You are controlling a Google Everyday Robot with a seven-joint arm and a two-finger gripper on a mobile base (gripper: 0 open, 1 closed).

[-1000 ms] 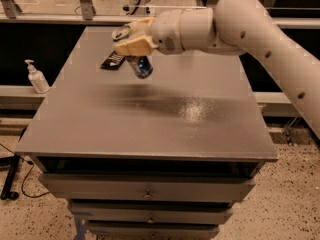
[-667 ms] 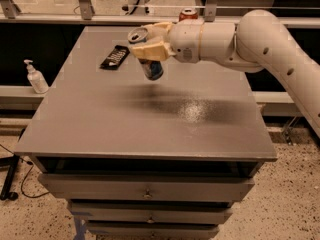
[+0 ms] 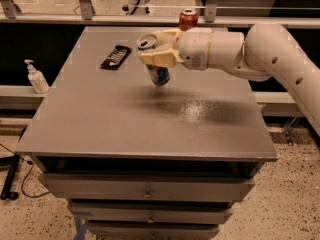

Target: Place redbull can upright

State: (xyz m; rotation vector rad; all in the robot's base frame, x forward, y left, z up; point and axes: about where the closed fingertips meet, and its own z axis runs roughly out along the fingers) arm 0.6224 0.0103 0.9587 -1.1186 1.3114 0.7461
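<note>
Grey surface (image 3: 100, 129) over drawers; arm (image 3: 270, 54) reaches in from 3 o'clock. Tool (image 3: 155, 59) clenched round the redbull can (image 3: 160, 76), just toward 12 o'clock of centre. Can near upright, silver top leaning slightly to 11, base apparently clear of the surface, shadow beneath. Black packet (image 3: 116, 57) at 10 o'clock; red cola can (image 3: 188, 19) at the 12 o'clock edge. Judged: orienting mostly done; lowering, seating and release remain.

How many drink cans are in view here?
2. The redbull can is held in the gripper above the table; a red can stands at the table's far edge behind the arm. The arm could hide others.
</note>
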